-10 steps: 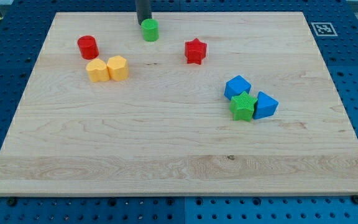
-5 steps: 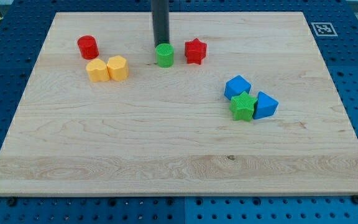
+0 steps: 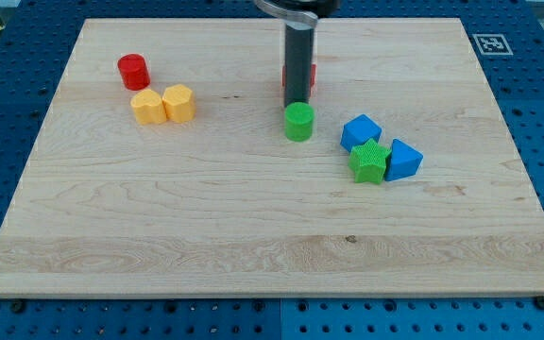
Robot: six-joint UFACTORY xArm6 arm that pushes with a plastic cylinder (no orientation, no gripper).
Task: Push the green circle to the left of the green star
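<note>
The green circle point(image 3: 298, 123) is a short green cylinder on the wooden board point(image 3: 206, 217), right of centre. The green star point(image 3: 369, 161) lies to its lower right, wedged between two blue blocks. My tip point(image 3: 297, 103) touches the circle's top edge, on the side toward the view's top. The dark rod rises from there and hides most of the red star point(image 3: 311, 76) behind it. A gap of bare wood separates the circle from the star.
A blue block point(image 3: 361, 131) sits just above the green star and another blue block point(image 3: 403, 160) to its right. A red cylinder point(image 3: 133, 71) and two yellow blocks point(image 3: 146, 106) point(image 3: 179, 102) lie at the upper left.
My tip has pushed the green circle from the board's top edge down and to the right, past the red star, toward the green star.
</note>
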